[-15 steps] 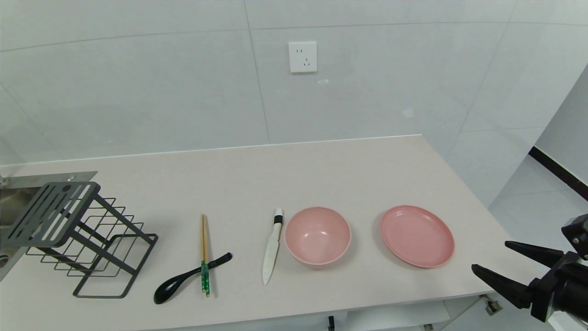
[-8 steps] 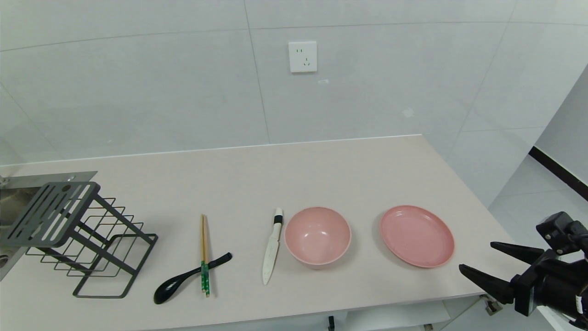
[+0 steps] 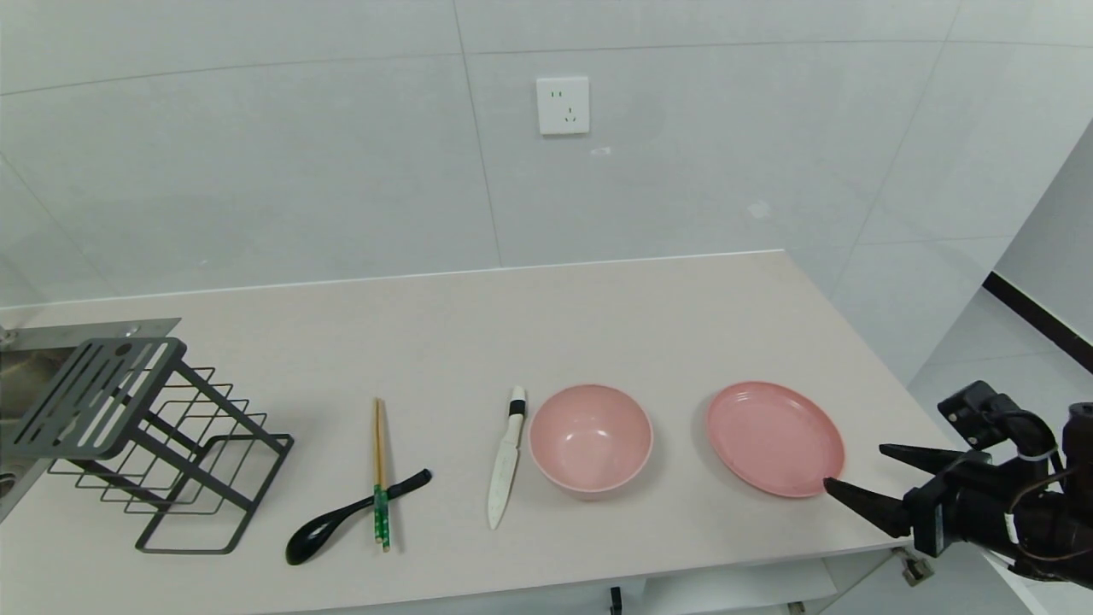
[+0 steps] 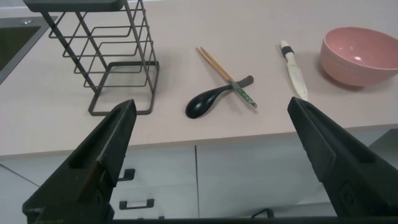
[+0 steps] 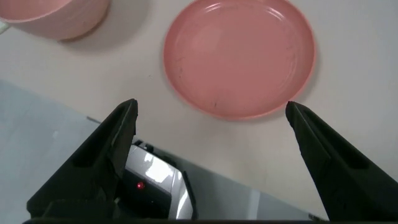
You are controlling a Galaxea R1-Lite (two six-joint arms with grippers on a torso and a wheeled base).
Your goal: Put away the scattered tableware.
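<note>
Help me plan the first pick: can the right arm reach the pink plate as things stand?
Probably yes: the right gripper hangs open off the right rim of the pink plate, nothing lies between them, and the pink bowl sits apart.

The right gripper (image 3: 856, 466) is held low and nearly level at the robot's right, its two dark fingers (image 3: 862, 504) spread wide and pointed leftward. The left gripper (image 4: 211, 109) is likewise held with fingers parted wide.
</note>
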